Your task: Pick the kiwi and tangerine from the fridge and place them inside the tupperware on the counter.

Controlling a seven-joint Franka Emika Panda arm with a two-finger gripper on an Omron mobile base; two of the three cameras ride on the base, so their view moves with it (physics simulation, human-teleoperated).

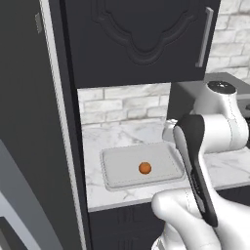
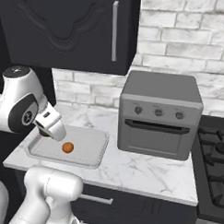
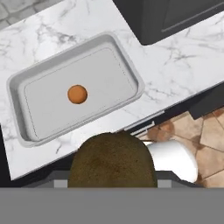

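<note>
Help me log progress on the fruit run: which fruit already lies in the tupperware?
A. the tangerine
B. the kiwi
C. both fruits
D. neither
A: the tangerine lies alone on the floor of the tupperware, while the kiwi sits in the gripper, not yet in it.

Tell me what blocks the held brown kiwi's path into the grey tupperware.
Nothing visible does. The brown kiwi sits in the end effector above the shallow grey tupperware, which holds just the small orange tangerine, with bare floor around it.
</note>
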